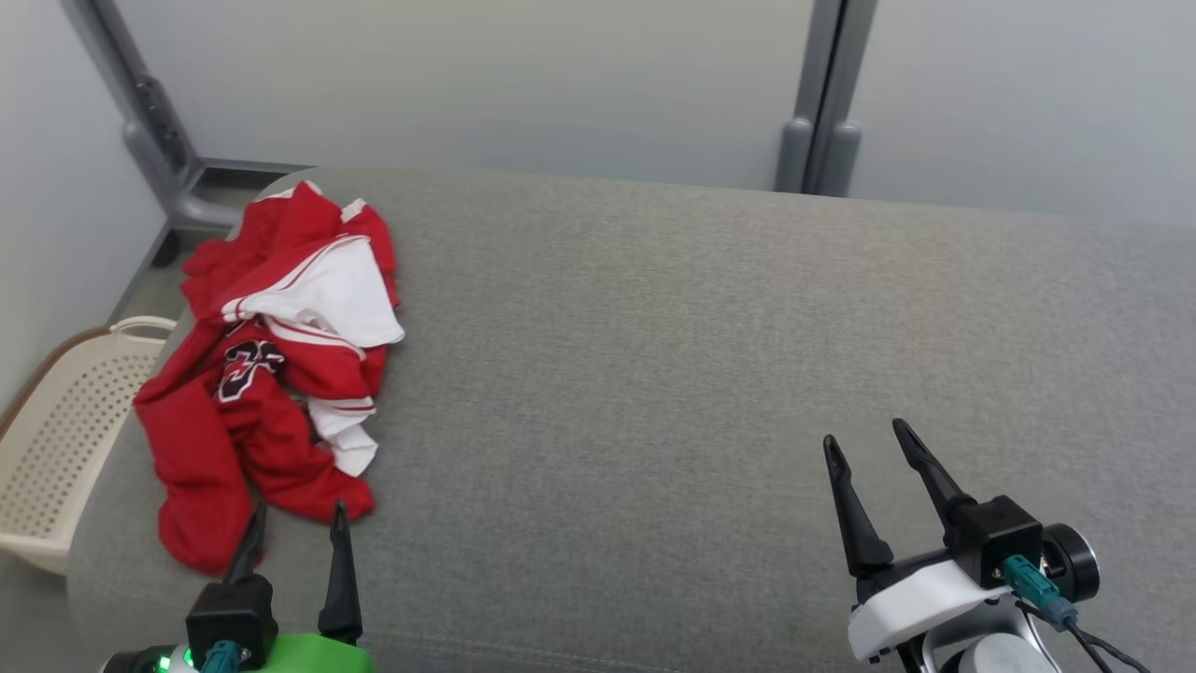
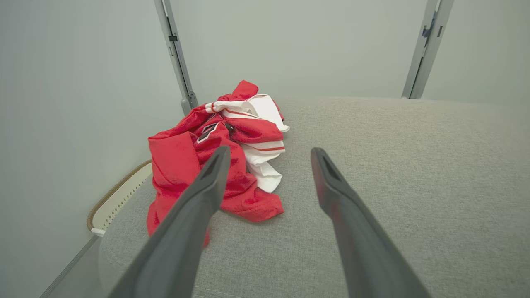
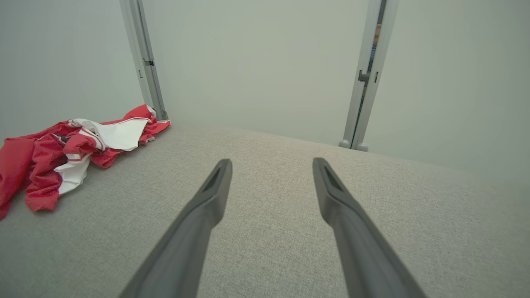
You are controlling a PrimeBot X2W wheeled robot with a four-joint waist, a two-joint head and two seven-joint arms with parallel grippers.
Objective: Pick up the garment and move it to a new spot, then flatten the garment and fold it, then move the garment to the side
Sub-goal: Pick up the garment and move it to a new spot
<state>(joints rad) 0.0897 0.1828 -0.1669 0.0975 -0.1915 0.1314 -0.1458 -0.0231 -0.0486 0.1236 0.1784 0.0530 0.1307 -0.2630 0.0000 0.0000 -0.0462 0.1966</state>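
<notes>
Garment (image 1: 266, 374), red and white, crumpled at cushion's (image 1: 654, 374) left edge.
Left gripper (image 1: 299, 512) just beside its hem, right gripper (image 1: 866, 435) well apart, both spread, empty; a shallow pinch may shove cloth off toward basket (image 1: 56, 439).

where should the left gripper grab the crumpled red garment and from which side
Take the near red edge of the garment, the bunched fold closest to the left gripper. Come in from the robot's own side, low over the grey cushion: the cloth lies in a crumpled heap, and that raised fold sits just ahead of the open jaws, so it probably pinches easily.
</notes>
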